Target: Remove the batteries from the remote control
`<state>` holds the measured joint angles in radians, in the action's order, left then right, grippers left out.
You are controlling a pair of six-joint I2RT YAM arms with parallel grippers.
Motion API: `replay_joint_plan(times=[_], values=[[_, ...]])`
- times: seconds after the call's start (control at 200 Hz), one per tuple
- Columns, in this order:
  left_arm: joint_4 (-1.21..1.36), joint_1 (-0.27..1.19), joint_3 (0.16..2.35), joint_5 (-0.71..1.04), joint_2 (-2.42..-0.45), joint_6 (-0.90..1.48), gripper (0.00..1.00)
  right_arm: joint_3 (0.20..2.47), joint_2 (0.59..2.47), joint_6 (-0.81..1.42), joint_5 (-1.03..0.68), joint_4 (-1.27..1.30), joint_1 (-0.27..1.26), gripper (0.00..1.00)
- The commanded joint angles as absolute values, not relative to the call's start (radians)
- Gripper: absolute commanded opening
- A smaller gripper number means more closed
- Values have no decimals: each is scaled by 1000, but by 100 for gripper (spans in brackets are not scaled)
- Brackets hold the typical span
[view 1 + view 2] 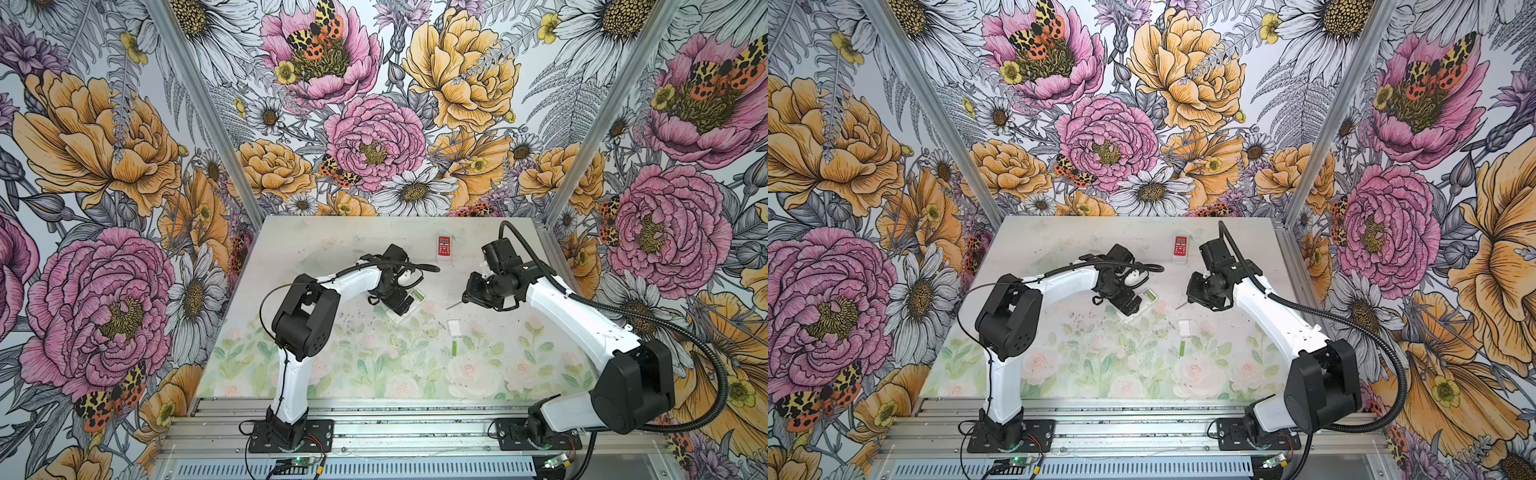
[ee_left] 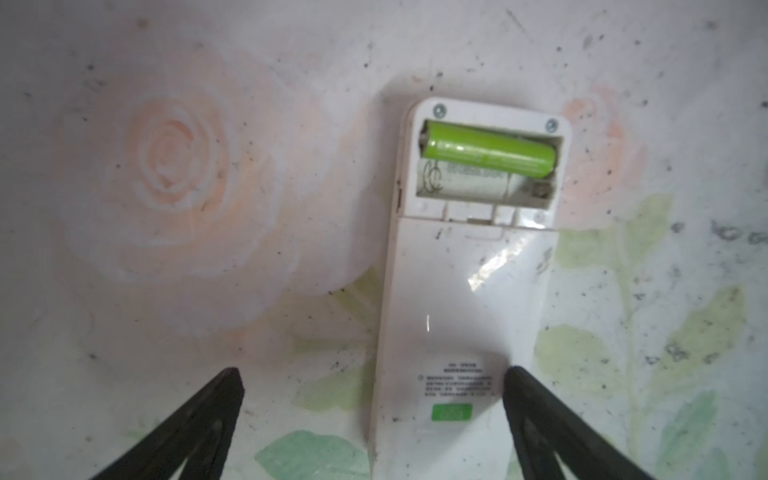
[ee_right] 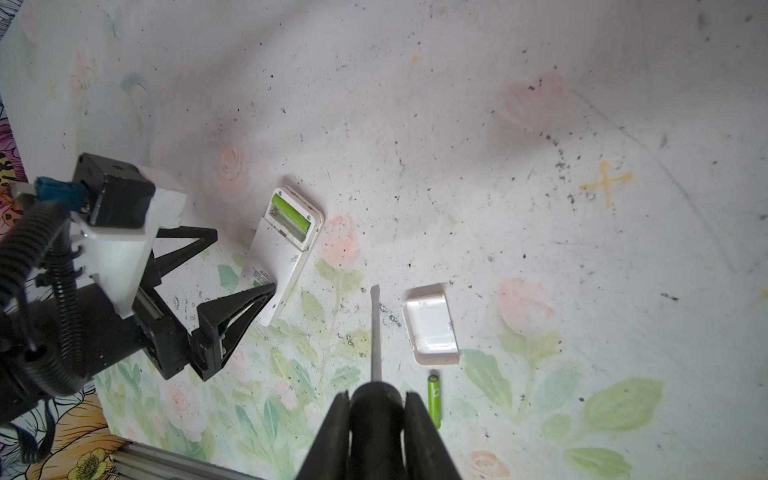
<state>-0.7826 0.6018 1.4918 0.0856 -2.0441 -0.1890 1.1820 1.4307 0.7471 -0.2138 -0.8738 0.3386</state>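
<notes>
Nearest the arm bases, a loose green battery [image 1: 455, 347] is seen lying flat on the table [image 1: 332, 374], to the near right of the white remote [image 3: 282, 249] and well apart from it. Just beyond that battery, also to the remote's right, the detached battery cover [image 3: 432, 328] is laid hollow side up. The right gripper [image 3: 376, 395] is held off the remote's right side. Its fingers [image 3: 422, 436] are clamped tight around the black handle of a screwdriver [image 3: 376, 332], whose bare shaft is pointed into the gap between cover and remote. In the right wrist view the loose battery is seen on the table just beside one of those fingers.

The remote is laid face down with its compartment uncovered. The left gripper [image 2: 372, 374] is spread fully wide and nothing is gripped. One of its fingers [image 2: 532, 415] is placed over the remote's label end, the other over the table beside the remote. Whether the remote is touched cannot be told. A second green battery [image 2: 486, 151] is seated in the compartment's outermost slot, at the end of the remote opposite the fingers. Beyond the remote, near the table's far edge, a small red handset [image 1: 444, 248] is laid.
</notes>
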Motion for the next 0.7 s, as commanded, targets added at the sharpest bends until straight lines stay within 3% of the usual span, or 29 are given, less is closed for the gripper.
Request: replay_joint_plan(times=[0.0, 0.33, 0.375, 0.485, 0.69], values=[[-828, 616, 1459, 110, -2010, -173, 99, 1207, 1420, 734, -203, -864, 331, 0], [-830, 633, 1414, 70, -2015, -165, 97, 1207, 1431, 728, -203, -865, 331, 0], [-830, 638, 1414, 74, -2015, -174, 90, 1211, 1433, 726, -203, -865, 330, 0], [-828, 649, 1397, 82, -2017, -185, 60, 1223, 1440, 726, -192, -865, 331, 0], [-786, 660, 1332, 72, -1989, -197, 37, 1253, 1483, 702, -207, -865, 333, 0]])
